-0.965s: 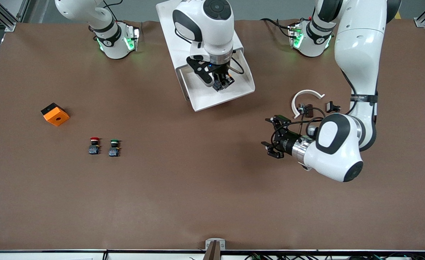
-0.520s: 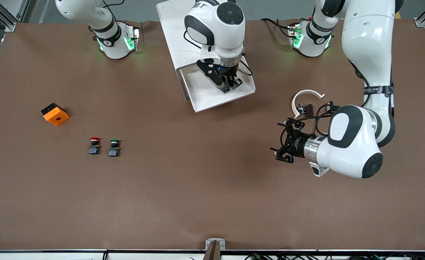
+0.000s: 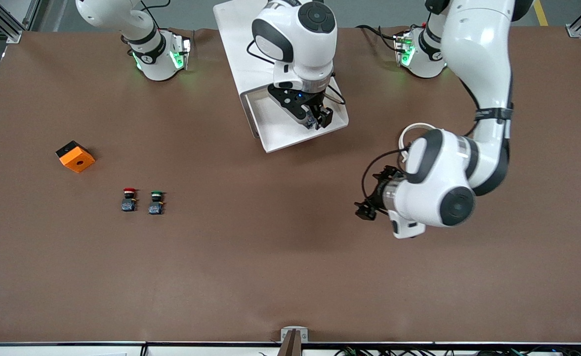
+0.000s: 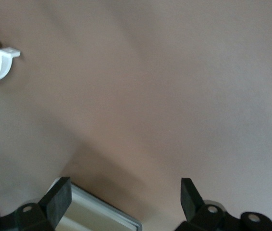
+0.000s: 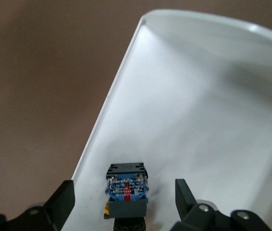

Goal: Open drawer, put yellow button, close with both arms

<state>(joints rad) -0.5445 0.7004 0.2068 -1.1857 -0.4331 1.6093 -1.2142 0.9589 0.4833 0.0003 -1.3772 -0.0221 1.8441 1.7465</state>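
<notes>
The right tool [image 5: 124, 204], fingers spread, hangs over the pulled-out drawer [image 5: 208, 106], where the yellow button [image 5: 125, 192] lies between them, unpinched. The left tool [image 4: 124, 202], also spread wide, hovers over the bare brown desk [image 3: 270, 257].

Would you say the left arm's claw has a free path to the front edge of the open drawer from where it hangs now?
Probably yes. The left claw hangs open over bare table, and nothing lies between it and the drawer. The right claw, open over the yellow button in the drawer, crowds one corner.
</notes>
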